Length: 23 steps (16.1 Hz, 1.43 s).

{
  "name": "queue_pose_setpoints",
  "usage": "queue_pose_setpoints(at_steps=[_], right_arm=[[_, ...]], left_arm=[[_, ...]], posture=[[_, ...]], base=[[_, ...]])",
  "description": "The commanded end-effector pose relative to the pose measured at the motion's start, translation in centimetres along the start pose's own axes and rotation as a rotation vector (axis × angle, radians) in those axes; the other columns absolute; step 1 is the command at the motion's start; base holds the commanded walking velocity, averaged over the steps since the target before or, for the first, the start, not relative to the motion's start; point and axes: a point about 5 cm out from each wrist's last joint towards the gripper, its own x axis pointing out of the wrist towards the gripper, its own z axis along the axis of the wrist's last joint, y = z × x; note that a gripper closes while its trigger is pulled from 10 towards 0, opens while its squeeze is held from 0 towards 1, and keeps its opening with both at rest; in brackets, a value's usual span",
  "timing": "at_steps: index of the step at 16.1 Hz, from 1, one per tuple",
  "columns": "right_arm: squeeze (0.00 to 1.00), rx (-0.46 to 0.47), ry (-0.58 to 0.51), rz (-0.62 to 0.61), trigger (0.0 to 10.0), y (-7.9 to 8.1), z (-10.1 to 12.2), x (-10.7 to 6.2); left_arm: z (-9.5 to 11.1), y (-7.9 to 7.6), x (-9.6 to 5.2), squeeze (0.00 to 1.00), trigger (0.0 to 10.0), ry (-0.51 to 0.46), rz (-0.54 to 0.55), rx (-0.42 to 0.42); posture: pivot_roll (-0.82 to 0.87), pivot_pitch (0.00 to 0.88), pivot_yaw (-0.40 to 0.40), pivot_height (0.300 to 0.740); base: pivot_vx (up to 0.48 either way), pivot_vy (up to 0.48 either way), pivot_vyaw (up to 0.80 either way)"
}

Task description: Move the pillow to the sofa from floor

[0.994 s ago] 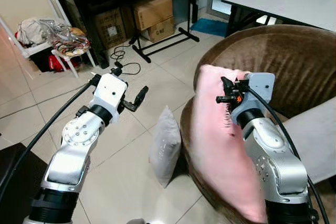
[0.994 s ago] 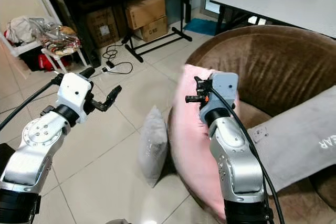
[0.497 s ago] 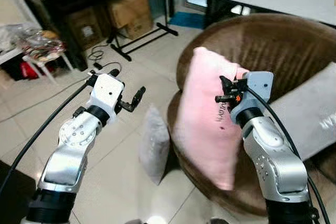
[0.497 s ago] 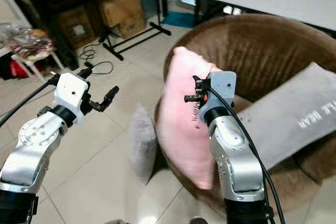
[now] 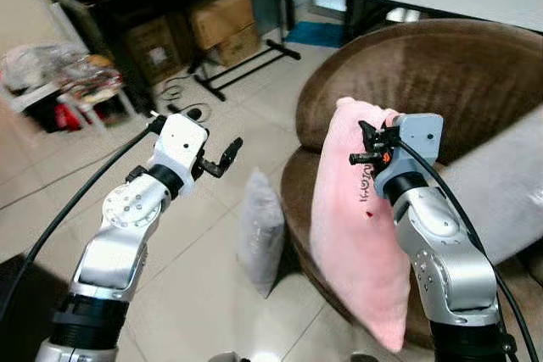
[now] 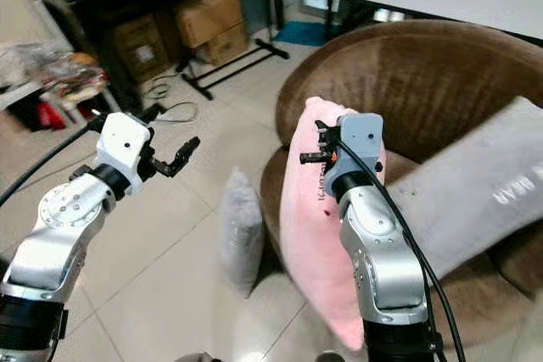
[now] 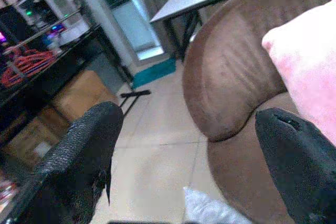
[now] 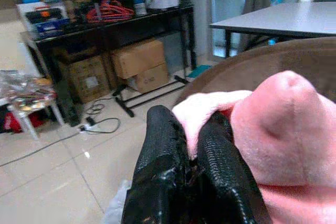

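Pillow transport looks well advanced: the soft pink plush pillow hangs off the floor, pinched by its upper corner in the right gripper, whose two black fingers are pressed together on a fold of the fabric. It dangles against the front edge of the round brown velvet sofa, its lower end drooping outside the seat rim. What seems left is to carry it further over the seat and let go, so that it rests on the cushion rather than sliding down the front.

The left gripper is raised over the pale tiled floor with its fingers spread apart and nothing between them.

A small grey pillow stands on the floor, leaning just beside the sofa base, untouched. A long grey cushion already lies across the sofa seat; it bears pale lettering, of which "EAR" can be made out, seen at a slant. Small dark marks on the pink pillow near the gripper are too small to read.
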Motion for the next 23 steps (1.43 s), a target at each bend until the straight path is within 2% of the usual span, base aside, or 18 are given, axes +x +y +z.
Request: queue_pose_setpoints(at_steps=[1, 3, 7, 11, 12, 14, 20, 23], right_arm=[[0.0, -0.009, -0.061, 0.022, 10.0, 0.3, 1.4, 0.3], [0.0, -0.028, -0.049, 0.057, 10.0, 0.4, 1.7, 0.7], [0.0, -0.042, -0.037, 0.114, 10.0, 0.6, 2.0, 1.6], [0.0, -0.007, -0.022, 0.098, 10.0, 0.6, 1.5, 1.7], [0.0, -0.004, -0.018, 0.097, 10.0, 0.7, 1.3, 1.6], [0.0, 0.006, -0.018, 0.092, 10.0, 0.8, 1.1, 1.5], [0.0, 0.015, -0.012, 0.09, 10.0, 0.9, 1.0, 1.6], [0.0, 0.01, -0.025, 0.108, 10.0, 1.2, 1.2, 1.6]], left_arm=[[0.1, 0.1, 0.1, 0.0, 10.0, -0.006, 0.024, -0.003], [-0.3, -0.3, -0.5, 0.0, 10.0, -0.003, 0.075, -0.03], [-0.6, -0.5, -1.4, 0.0, 10.0, 0.003, 0.152, -0.054], [-0.3, -0.2, -1.5, 0.0, 10.0, 0.001, 0.132, -0.031], [-0.1, -0.1, -1.4, 0.0, 10.0, -0.001, 0.117, -0.026], [0.0, 0.0, -1.2, 0.0, 10.0, -0.002, 0.103, -0.023], [0.1, 0.0, -1.0, 0.0, 10.0, -0.002, 0.087, -0.025], [0.1, 0.1, -1.1, 0.0, 10.0, 0.0, 0.089, -0.023]], posture=[[-0.13, 0.0, 0.106, 0.74], [-0.11, 0.0, 0.028, 0.74], [-0.08, 0.0, -0.05, 0.74], [-0.07, 0.0, -0.049, 0.74], [-0.08, 0.0, -0.008, 0.74], [-0.09, 0.0, 0.011, 0.74], [-0.08, 0.0, 0.019, 0.74], [-0.08, 0.0, 0.017, 0.74]], base=[[0.0, 0.0, -0.8], [0.0, 0.0, -0.8], [0.0, 0.0, -0.52], [0.0, 0.0, 0.0], [0.0, 0.0, 0.0], [0.242, 0.0, 0.0], [0.258, 0.0, -0.76], [0.261, 0.0, 0.0]])
